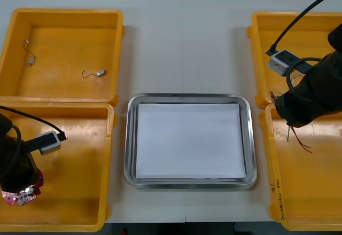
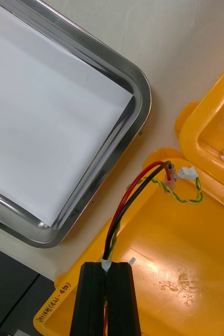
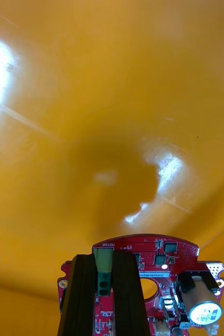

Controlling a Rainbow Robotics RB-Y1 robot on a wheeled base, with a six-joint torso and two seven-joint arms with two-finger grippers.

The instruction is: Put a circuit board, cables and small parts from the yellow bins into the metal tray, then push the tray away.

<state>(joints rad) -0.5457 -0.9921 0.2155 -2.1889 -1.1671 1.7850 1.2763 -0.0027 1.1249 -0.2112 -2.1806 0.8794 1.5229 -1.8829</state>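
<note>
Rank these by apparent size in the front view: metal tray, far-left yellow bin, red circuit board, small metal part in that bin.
1. Metal tray and far-left yellow bin: too alike to rank.
2. Red circuit board, partly hidden under the left gripper.
3. Small metal part with its thin wire.

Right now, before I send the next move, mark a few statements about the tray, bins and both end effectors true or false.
The circuit board lies in the tray. False: the left end effector grips it.
The right end effector is shut on a cable. True.
The left end effector is above the near left bin. True.
The far left bin holds another circuit board. False: small metal parts lie there.
</note>
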